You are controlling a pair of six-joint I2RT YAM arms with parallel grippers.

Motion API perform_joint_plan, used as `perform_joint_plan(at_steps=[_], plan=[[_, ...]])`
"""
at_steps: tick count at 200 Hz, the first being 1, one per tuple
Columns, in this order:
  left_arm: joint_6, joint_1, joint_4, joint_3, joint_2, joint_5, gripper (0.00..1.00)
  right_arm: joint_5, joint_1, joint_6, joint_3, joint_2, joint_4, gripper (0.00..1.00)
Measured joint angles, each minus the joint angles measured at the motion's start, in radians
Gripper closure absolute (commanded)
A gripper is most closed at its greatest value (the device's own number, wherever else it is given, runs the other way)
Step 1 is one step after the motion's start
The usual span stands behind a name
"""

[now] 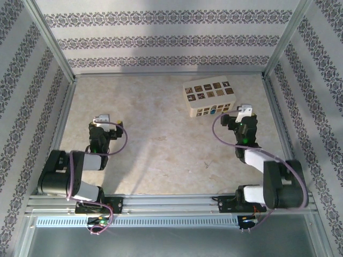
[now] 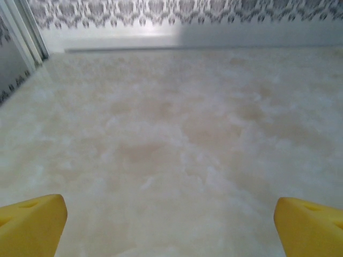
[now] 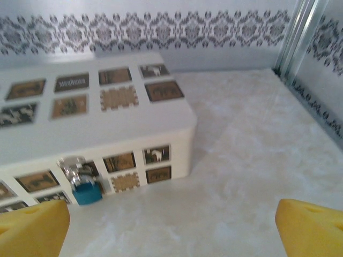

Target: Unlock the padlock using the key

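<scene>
The padlock [image 3: 86, 191], a tiny blue body with a silvery loop, hangs on the near side wall of a cream box [image 3: 107, 126] with dark patterned squares. From above, the padlock [image 1: 213, 112] is a blue speck on the box [image 1: 210, 96] at the back right. My right gripper [image 3: 171, 227] stands open just in front of the box, its left yellow fingertip [image 3: 35, 225] below and left of the padlock. My right gripper [image 1: 236, 114] holds nothing. My left gripper [image 2: 171, 230] is open over bare table, also seen from above [image 1: 107, 120]. A thin small object [image 1: 208, 164] lies on the table; whether it is the key I cannot tell.
Patterned walls with metal posts [image 1: 278, 53] close in the marbled table [image 1: 161, 107] on three sides. The right wall [image 3: 321, 80] runs close to my right gripper. Open tabletop lies between the two arms and right of the box.
</scene>
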Motion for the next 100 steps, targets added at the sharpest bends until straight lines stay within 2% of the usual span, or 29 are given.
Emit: perform_joint_plan(at_steps=[47, 100], plan=[[-0.077, 0.0, -0.3, 0.145, -0.328, 0.045, 0.01, -0.06, 0.0, 0.066, 0.107, -0.188, -0.323, 0.02], [-0.277, 0.0, -0.538, 0.236, -0.462, 0.136, 0.01, -0.175, 0.0, 0.174, 0.22, -0.306, -0.698, 0.02]])
